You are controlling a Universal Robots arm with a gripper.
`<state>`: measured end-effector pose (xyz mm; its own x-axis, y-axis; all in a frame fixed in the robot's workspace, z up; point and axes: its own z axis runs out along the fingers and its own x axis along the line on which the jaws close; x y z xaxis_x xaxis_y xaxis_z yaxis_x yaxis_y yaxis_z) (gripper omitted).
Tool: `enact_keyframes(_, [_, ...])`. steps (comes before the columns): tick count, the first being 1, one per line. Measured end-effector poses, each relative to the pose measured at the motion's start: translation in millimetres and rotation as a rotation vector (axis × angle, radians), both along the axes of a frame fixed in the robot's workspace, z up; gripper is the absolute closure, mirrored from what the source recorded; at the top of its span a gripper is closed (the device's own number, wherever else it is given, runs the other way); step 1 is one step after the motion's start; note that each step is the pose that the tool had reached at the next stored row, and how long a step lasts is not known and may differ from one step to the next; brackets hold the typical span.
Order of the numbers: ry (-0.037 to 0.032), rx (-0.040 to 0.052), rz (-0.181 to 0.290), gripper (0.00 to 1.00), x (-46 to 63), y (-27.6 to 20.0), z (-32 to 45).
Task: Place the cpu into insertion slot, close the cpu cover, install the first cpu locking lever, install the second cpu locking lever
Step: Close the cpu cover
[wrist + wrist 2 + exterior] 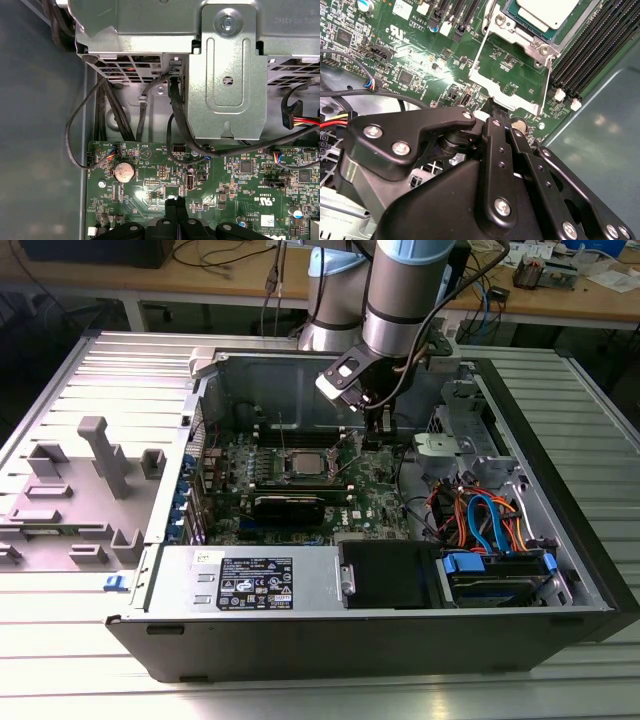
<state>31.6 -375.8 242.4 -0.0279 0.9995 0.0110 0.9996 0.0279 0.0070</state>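
Sitting in the socket [540, 50]: chip [303, 462], flat, metal top up, just left of centre in the exterior view.
Cover: cover [481, 54] open, its frame reaching from the socket toward the gripper.
Gripper: gripper [492, 107] with fingertips pressed together at the cover's far edge; contact unclear.
Arm: arm [400, 300] drops from top centre, wrist pointing down into the case [580, 520].

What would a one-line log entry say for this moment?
cpu: seated in insertion slot | cpu cover: open | gripper: shut, tips at cover's free edge
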Motion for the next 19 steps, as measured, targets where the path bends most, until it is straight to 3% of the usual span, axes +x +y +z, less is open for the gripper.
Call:
enact_keyframes(7, [-0.0001, 0.0001, 0.0, 0.89, -1.8, 0.0, -0.1])
enact_keyframes(15, [0.0, -0.0001, 0.0, 0.89, -13.8, 0.0, -0.1])
enact_keyframes(19, [0.0, 0.0, 0.0, 0.89, -14.3, 0.0, -0.2])
